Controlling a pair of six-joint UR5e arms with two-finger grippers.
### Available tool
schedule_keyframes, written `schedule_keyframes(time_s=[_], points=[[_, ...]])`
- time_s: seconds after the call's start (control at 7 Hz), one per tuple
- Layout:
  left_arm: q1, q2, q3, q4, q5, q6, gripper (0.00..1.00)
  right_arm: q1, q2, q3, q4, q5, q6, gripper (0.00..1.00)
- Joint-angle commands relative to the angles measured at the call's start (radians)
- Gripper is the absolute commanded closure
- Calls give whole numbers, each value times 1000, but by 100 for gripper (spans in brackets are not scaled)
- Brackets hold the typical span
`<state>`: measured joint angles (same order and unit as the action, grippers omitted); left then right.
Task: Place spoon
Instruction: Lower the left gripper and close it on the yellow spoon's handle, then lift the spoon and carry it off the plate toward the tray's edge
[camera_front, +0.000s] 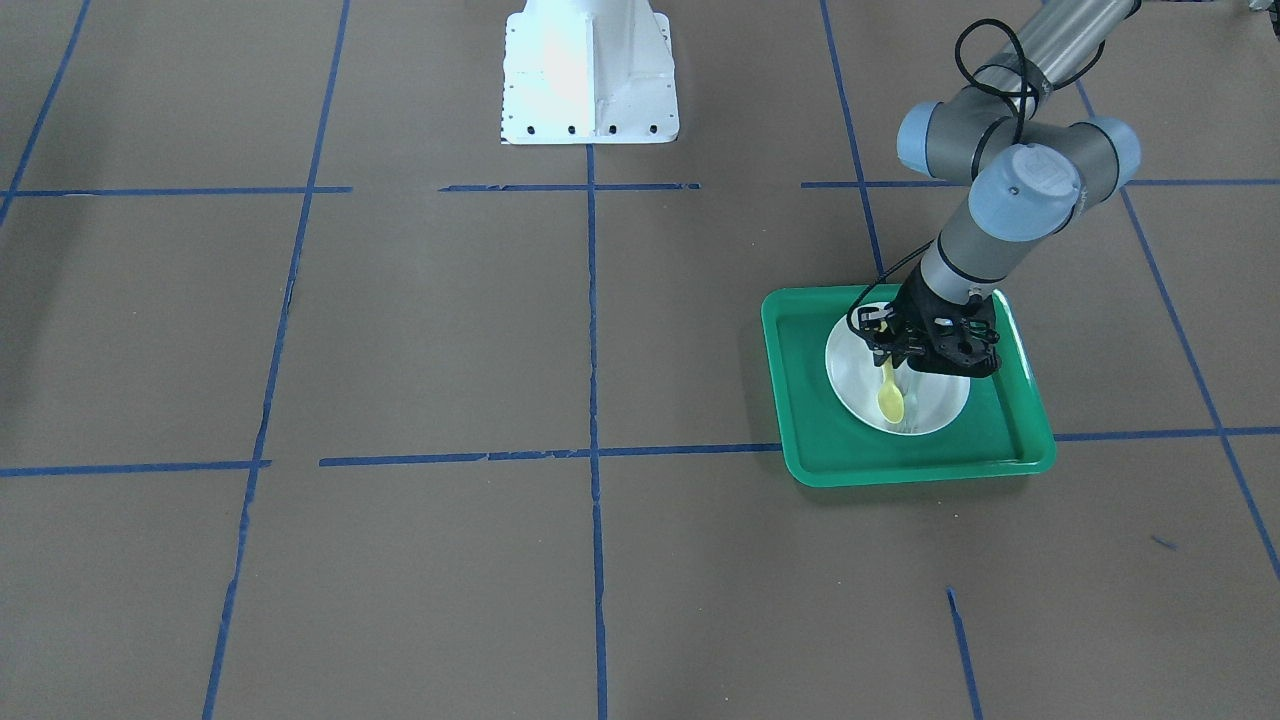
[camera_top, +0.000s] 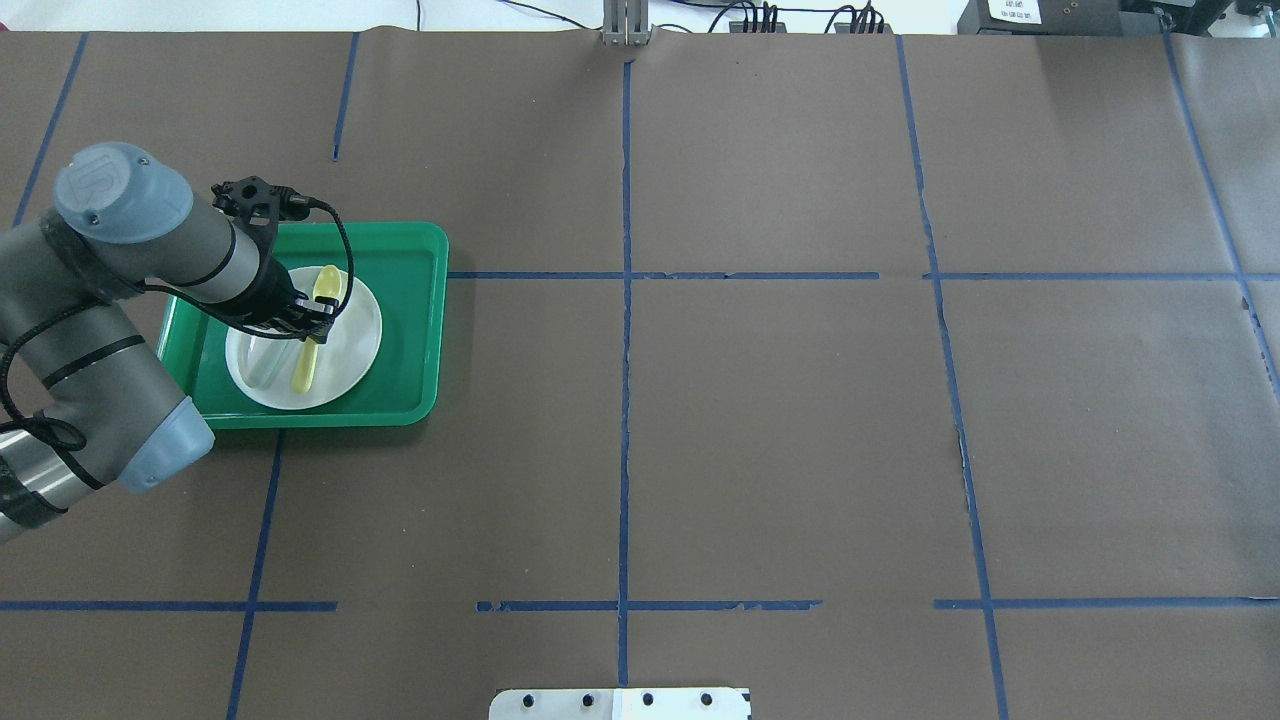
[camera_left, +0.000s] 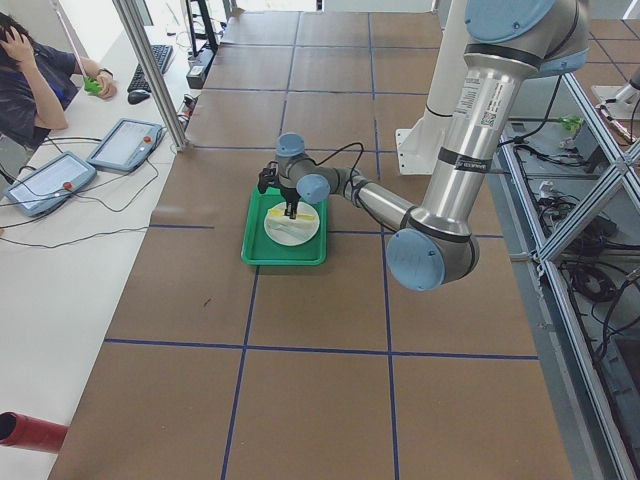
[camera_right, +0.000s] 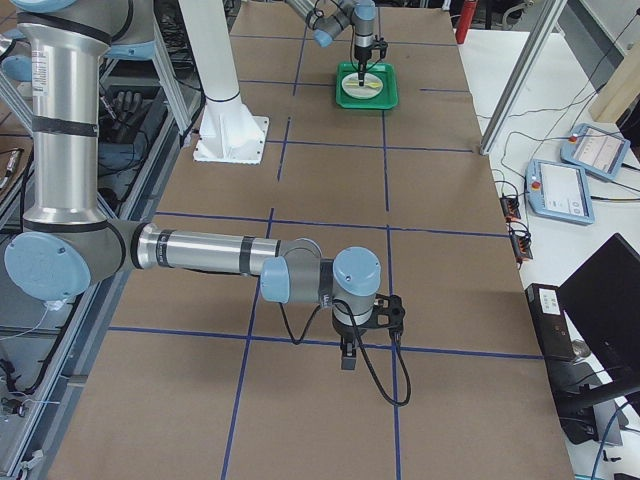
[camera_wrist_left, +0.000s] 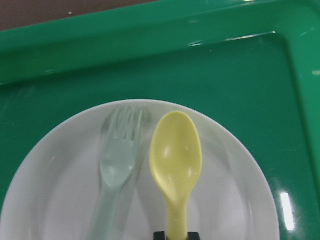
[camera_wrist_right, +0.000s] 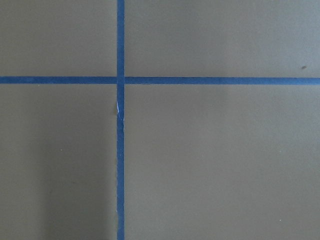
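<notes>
At the left of the desk (camera_top: 780, 420) a green tray (camera_top: 410, 330) is set, and a white plate (camera_top: 355, 345) is seated inside it, so that the cutlery is kept on a bounded, raised-edge surface. On the left part of the plate a pale fork (camera_wrist_left: 117, 160) is laid, tines toward the far rim. Just to its right and roughly parallel, the spoon (camera_wrist_left: 176, 155) is seen bowl-up over the plate, bowl also toward the far rim, parted from the fork by a narrow gap; this alignment is judged to be meant as a tidy setting. The spoon's handle is clamped between the closed fingers of the left hand (camera_top: 308, 320), gripped partway along so that the bowl is left free. Whether the spoon is already touching the plate cannot be told. Carrying the spoon and then release are judged to be the steps outstanding. Well to the right, the right hand (camera_right: 350, 352) is held over bare desk crossed by blue tape (camera_wrist_right: 120, 150), out of the way of the work; how far it is opened cannot be told
</notes>
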<state>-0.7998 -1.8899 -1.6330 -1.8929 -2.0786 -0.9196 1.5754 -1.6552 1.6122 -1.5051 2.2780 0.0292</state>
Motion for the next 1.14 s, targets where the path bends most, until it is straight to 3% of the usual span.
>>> schedule_keyframes(time_s=[0.0, 0.57, 0.86, 1.0], points=[[-10, -62, -7, 61, -5, -128, 100, 0, 0, 0, 0, 0, 0, 0], [74, -168, 82, 48, 5, -249, 100, 0, 0, 0, -1, 0, 0, 0], [82, -173, 101, 44, 6, -248, 100, 0, 0, 0, 0, 0, 0, 0], [80, -172, 98, 44, 6, -246, 93, 0, 0, 0, 0, 0, 0, 0]])
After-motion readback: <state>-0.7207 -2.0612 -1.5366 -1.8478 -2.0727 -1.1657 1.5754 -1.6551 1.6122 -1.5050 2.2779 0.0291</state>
